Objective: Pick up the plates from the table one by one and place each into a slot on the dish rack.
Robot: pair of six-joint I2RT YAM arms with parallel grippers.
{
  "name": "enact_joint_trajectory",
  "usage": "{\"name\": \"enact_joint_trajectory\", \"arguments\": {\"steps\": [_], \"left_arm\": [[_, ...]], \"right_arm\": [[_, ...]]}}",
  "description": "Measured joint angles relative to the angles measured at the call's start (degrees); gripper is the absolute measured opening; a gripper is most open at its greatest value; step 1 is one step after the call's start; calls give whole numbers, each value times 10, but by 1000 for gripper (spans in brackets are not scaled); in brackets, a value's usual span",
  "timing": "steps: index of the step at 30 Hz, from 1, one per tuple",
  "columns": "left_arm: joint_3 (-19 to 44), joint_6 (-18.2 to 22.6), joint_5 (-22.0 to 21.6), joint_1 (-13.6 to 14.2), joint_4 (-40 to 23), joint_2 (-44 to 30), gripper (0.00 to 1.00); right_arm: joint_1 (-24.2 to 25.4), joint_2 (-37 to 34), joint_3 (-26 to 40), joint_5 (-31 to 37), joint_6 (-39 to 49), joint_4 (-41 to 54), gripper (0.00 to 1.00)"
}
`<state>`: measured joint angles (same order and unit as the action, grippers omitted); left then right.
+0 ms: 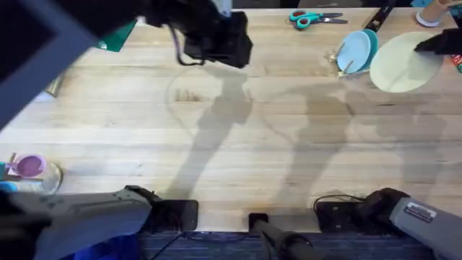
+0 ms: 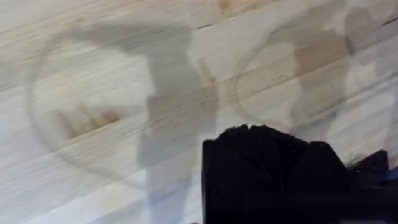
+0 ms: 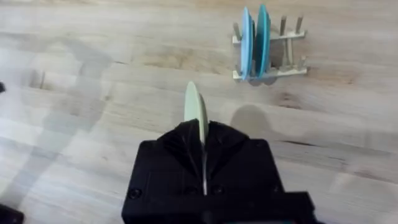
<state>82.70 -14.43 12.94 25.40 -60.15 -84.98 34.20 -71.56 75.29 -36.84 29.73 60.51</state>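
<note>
Right gripper carries the cream plate; two plates already stand in the rack.
The right gripper (image 3: pixel 204 163) is clamped on the cream plate (image 3: pixel 194 113), held edge-on above the counter (image 1: pixel 231 159) near the far right corner. Beyond it, the dish rack (image 3: pixel 292 38) holds a light blue plate (image 3: pixel 245 43) and a teal plate (image 3: pixel 263 42) upright. The left gripper is shut and empty.

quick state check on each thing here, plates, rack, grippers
cream-yellow plate: held on edge, lifted off the table
right gripper: shut on that plate
light blue plate: upright in the rack
teal plate: upright beside it
dish rack: remaining slots free
left gripper: empty
</note>
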Motion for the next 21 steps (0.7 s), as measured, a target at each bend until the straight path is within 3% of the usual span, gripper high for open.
{"name": "enact_joint_trajectory", "arguments": {"steps": [12, 21], "left_arm": [[0, 56, -88, -51, -79, 126, 39], [0, 85, -133, -57, -83, 166, 39]], "right_arm": [[0, 83, 0, 0, -10, -4, 30], [0, 91, 0, 63, -9, -42, 30]]}}
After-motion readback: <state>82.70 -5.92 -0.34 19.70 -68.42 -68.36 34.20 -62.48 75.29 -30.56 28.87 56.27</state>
